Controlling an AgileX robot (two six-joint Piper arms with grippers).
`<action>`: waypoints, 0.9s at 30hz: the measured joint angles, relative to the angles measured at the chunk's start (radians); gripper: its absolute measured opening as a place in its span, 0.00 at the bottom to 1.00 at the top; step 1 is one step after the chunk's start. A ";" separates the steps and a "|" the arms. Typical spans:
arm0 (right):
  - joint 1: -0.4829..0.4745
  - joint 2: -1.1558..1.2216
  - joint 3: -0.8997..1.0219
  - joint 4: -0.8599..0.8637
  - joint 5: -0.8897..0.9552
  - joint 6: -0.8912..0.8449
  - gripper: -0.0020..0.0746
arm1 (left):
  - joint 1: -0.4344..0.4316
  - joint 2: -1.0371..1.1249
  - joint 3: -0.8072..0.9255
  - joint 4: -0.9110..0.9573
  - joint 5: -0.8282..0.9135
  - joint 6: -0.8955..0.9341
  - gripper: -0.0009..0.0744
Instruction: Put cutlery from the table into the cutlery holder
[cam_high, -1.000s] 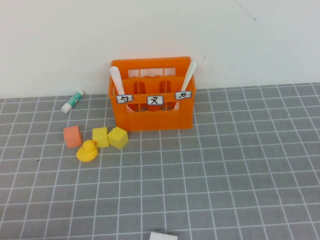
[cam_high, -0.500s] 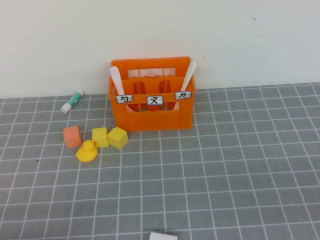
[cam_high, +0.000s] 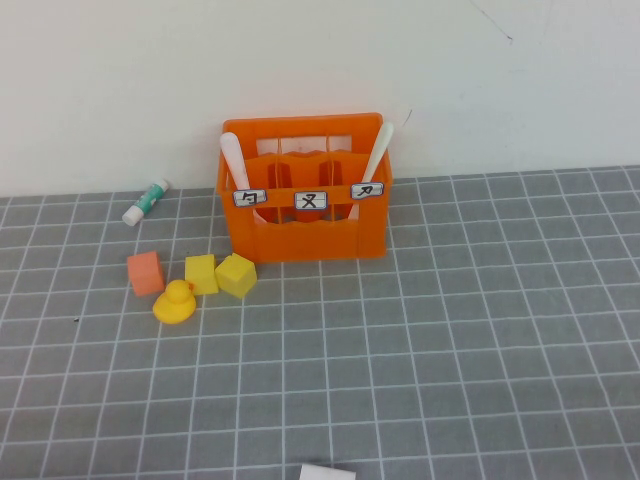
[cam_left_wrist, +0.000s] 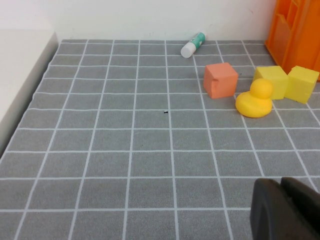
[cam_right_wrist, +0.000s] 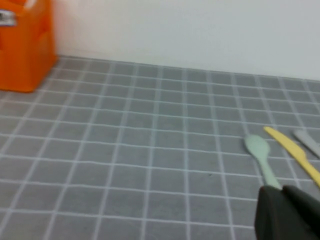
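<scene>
A: Where's the cutlery?
B: Both pieces stand in the orange cutlery holder (cam_high: 305, 190) at the back of the table (cam_high: 450, 340), close to the wall. The pale pink spoon (cam_high: 234, 160) is in the left-end compartment, leaning, tip above the rim. The cream-white knife (cam_high: 378, 152) is in the right-end compartment, tilted right, tip above the rim too.

A: Labels?
B: Three white labels with black symbols across the holder's front.

A: Grippers?
B: Neither shows in the high view. The left gripper (cam_left_wrist: 287, 210) shows only in its own wrist view, dark fingers pressed together, nothing between them, over bare gray grid. The right gripper (cam_right_wrist: 290, 212) is the same in its wrist view: fingers together, empty, well above the table.

A: Anything else on the table?
B: Left of the holder: a glue stick (cam_high: 146, 201) with a green cap near the wall, an orange cube (cam_high: 145, 272), two yellow cubes (cam_high: 201, 273) (cam_high: 236, 275) touching each other, and a yellow duck (cam_high: 175, 302) just in front of them. A white thing (cam_high: 326, 472) at the near edge, can't tell what.

A: Right side?
B: The right wrist view shows a pale green spoon (cam_right_wrist: 261, 157), a yellow knife (cam_right_wrist: 295, 155) beside it, and a gray piece (cam_right_wrist: 309, 141) at the frame edge, all flat on the grid near the right gripper, well apart from the holder.
</scene>
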 joint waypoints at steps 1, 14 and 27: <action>-0.019 -0.009 0.020 0.000 -0.018 0.002 0.02 | 0.000 0.000 0.000 0.000 0.000 0.000 0.01; -0.013 -0.021 0.110 0.000 -0.054 0.033 0.02 | 0.000 0.000 0.000 0.000 0.000 0.000 0.01; -0.007 -0.021 0.110 0.005 -0.051 0.035 0.02 | 0.000 0.000 0.000 0.000 0.000 0.000 0.01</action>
